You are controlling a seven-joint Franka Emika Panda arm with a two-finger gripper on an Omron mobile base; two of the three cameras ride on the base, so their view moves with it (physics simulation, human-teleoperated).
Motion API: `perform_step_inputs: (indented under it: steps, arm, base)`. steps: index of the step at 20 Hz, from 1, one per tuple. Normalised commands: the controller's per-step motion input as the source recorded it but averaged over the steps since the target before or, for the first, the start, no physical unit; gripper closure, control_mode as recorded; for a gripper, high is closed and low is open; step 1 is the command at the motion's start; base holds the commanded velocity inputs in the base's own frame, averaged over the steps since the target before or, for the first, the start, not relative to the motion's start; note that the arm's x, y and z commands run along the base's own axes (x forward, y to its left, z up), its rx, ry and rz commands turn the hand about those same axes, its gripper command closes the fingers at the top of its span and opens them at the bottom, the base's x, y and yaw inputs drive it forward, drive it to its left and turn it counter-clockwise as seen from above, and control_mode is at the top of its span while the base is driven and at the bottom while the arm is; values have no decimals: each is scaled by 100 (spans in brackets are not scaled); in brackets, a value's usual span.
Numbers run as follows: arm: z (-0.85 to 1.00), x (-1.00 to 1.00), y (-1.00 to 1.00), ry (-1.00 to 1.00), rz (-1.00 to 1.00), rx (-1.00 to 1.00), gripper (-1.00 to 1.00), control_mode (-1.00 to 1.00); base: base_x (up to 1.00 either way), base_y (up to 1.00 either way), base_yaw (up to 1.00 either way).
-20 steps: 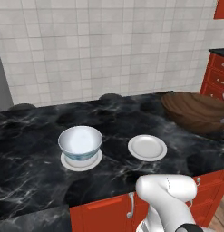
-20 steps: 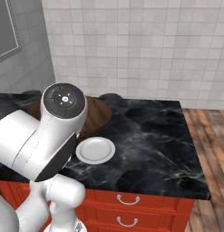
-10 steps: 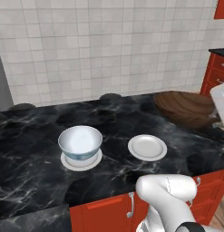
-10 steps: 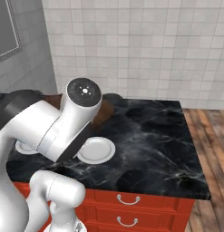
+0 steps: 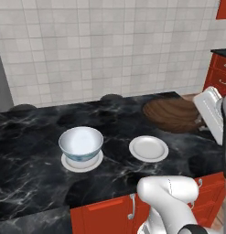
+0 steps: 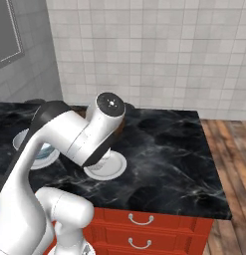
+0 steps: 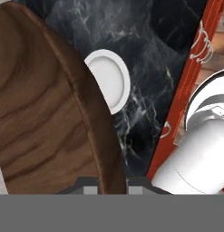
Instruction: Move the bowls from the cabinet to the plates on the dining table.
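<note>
On the black marble dining table (image 5: 36,183), a white bowl (image 5: 81,143) sits on the left plate (image 5: 82,162); the gripper (image 7: 111,183) is clamped on the wooden bowl's (image 5: 173,114) rim, right of the bare plate (image 5: 148,148).

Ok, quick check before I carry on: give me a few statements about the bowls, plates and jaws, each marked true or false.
1. The white bowl sits on a plate. True.
2. The wooden bowl is already resting on the second plate. False: it is held above the dining table, beyond that plate, which is bare.
3. The gripper has its jaws shut on the wooden bowl's rim. True.
4. Both plates lie on the floor. False: both lie on the black marble table top.
5. The white bowl is tipped on its side. False: it stands upright.
</note>
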Motion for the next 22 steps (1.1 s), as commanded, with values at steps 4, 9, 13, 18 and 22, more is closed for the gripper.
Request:
perform_step_inputs:
  steps: [4, 9, 13, 18, 22]
  arm:
    - [-22, 4, 0, 0, 5, -9, 100, -100]
    - [-15, 0, 0, 0, 4, -5, 100, -100]
    - [-16, 0, 0, 0, 2, -7, 100, -100]
    - [-23, 3, 1, 0, 1, -1, 100, -100]
    - [-14, 13, 0, -3, 0, 0, 100, -100]
  base:
    - [0, 0, 0]
    - [0, 0, 0]
    - [0, 0, 0]
    - [0, 0, 0]
    - [0, 0, 0]
